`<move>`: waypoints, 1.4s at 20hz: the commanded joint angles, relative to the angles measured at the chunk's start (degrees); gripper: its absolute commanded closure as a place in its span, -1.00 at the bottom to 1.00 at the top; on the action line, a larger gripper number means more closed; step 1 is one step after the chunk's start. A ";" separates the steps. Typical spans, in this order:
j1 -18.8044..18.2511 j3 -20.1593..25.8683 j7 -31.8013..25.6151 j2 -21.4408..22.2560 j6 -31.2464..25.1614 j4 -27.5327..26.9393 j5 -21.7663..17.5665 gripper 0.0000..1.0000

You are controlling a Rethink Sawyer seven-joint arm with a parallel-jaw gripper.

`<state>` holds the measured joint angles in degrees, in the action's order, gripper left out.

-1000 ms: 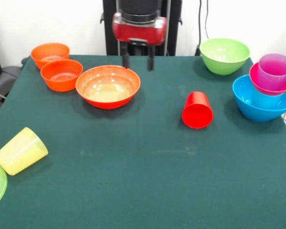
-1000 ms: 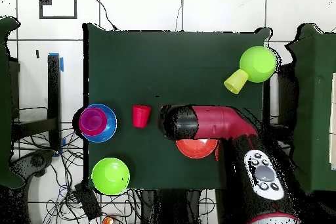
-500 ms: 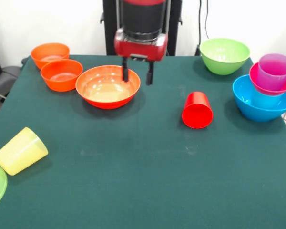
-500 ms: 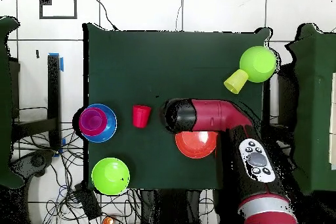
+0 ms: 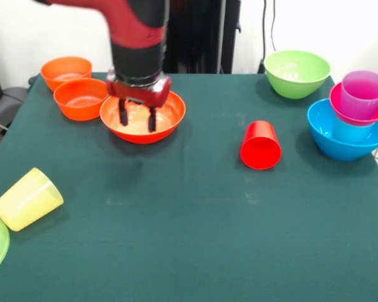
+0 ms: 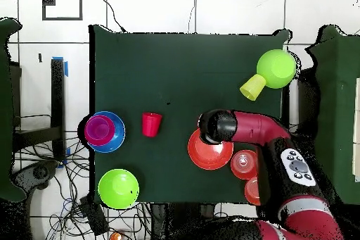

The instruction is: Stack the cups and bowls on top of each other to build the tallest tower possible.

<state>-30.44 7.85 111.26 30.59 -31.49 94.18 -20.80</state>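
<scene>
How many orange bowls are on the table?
3: the wide orange bowl under the gripper, and two small orange bowls beside it, toward the far corner in the front view.

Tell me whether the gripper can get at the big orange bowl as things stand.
Probably yes. The gripper hangs open right over the wide orange bowl, its fingers pointing down into it. Nothing lies inside the bowl, and the two small orange bowls sit clear beside it.
</scene>
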 commanded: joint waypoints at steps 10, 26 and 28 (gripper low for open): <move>2.99 0.12 1.73 -5.95 -2.13 -3.69 -0.99 -1.00; 3.40 -0.68 1.96 -6.87 1.45 -2.90 -1.08 -1.00; 3.29 -0.49 1.57 -6.92 1.45 -2.67 -0.99 1.00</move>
<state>-28.16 4.47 111.26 26.96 -31.45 92.41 -20.82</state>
